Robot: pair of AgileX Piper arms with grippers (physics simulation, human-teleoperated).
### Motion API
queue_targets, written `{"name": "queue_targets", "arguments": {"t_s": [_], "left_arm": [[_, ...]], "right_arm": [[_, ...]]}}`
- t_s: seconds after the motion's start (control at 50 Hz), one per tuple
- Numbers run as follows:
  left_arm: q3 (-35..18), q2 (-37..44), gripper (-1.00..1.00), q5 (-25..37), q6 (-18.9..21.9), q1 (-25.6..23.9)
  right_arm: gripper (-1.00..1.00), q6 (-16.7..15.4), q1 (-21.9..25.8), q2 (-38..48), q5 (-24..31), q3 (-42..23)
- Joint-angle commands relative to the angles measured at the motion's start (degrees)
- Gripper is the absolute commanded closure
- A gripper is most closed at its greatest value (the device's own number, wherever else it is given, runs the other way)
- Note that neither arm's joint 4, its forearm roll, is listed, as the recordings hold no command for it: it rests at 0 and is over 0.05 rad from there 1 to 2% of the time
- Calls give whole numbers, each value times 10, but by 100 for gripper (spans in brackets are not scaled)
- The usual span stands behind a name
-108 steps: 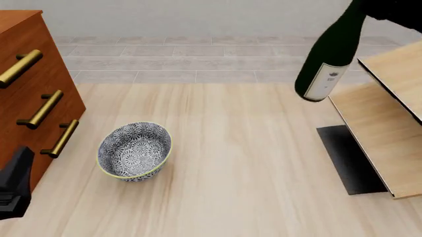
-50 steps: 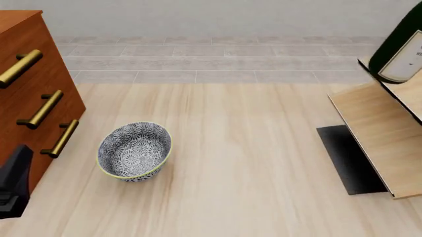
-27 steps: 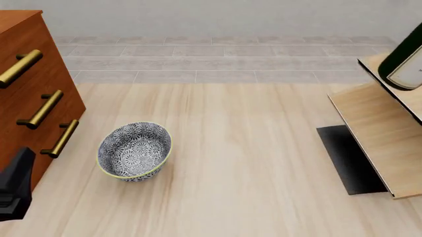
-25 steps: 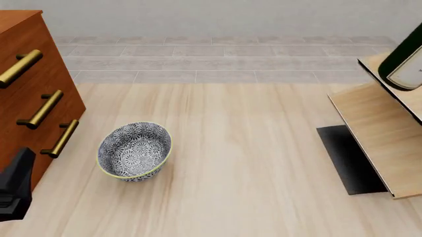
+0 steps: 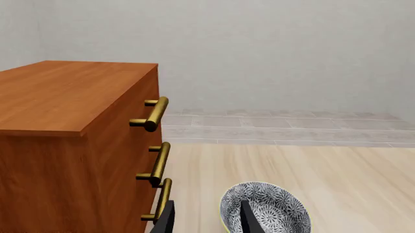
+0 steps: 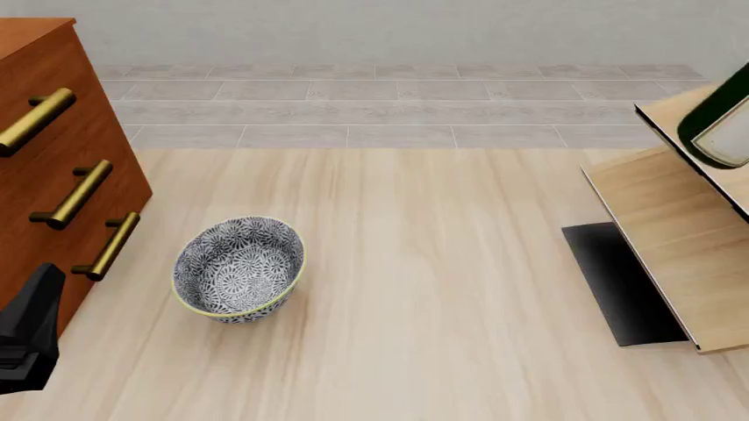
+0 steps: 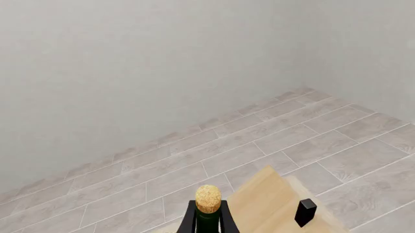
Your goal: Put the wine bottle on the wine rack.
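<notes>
Above the wine rack, the wine bottle, label unreadable.

Grey wall, tiled floor

Right gripper: fingers closed against the wine bottle neck, just below the cork. Left gripper: low, fingers parted, nothing between them.

Glossy dark-green glass wine bottle with a rough cork; matt pale-wood wine rack.
</notes>
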Motion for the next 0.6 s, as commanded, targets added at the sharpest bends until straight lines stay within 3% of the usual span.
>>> {"name": "queue_targets", "arguments": {"t_s": [0.02, 0.6], "left_arm": [[0, 1, -100, -1, 0, -1], [2, 14, -100, -14, 1, -5]], "right_arm": [[100, 18, -18, 0, -3, 10], [100, 21, -55, 4, -11, 41]]}}
